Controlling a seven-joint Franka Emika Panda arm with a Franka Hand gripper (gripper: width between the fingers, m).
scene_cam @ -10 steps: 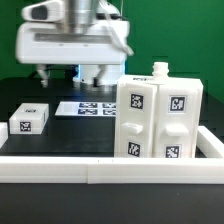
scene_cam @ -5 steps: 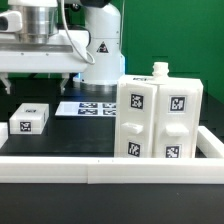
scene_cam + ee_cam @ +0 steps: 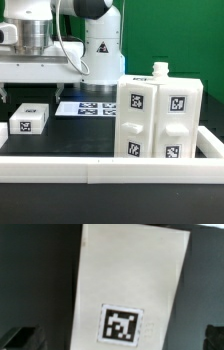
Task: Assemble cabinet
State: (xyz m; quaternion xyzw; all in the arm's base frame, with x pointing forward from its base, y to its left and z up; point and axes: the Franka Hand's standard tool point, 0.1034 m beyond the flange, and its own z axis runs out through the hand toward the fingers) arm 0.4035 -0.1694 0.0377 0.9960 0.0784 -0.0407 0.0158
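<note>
While our gripper (image 3: 118, 336) hangs open over the loose tagged panel (image 3: 130, 280), we should centre it first (fingers (image 3: 20, 337) outside both long edges). Then we descend straight.

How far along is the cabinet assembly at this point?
Done: the cabinet stands upright, both knobbed door panels apparently on. In hand: nothing; the open pincer hovers above a loose white panel. Left: likely grasping that panel and fitting it to the cabinet.

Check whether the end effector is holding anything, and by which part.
Nothing is held: the end effector is open, its fingers apart from the white panel.
</note>
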